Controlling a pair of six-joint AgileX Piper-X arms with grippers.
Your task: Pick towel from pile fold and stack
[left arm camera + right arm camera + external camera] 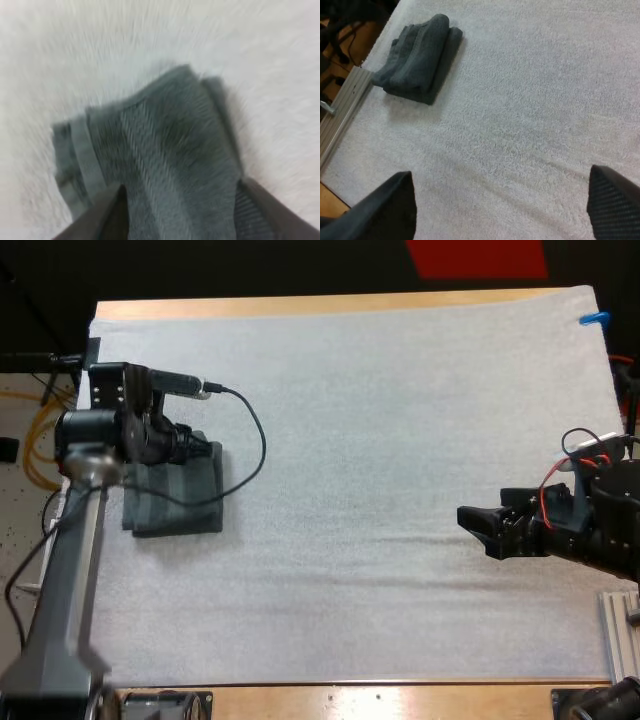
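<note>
Open above the top towel with the left gripper — no fabric between the fingers or pressing against either. Held well up, right over the folded stack, with the cloth spread ahead of the fingertips and resting on the layers beneath. Probably gripped by one edge like this so as to lay the towel square on the stack rather than drop it in a heap. By that reading, at the stacking step and near its end: folded already, set down on the layers, letting go already done.

Parked well apart with the right gripper, fingers spread wide over bare white mat and gripping nothing. Likely stationed out there to leave the left arm room over the stack. Well ahead of those open fingers, and off to one side, a folded stack lying just beside a metal rail at the mat's edge.

Next, as a judgement only: keep the left fingers clear and lift straight up — soft cloth could cling to a pad and drag the top layer askew.
</note>
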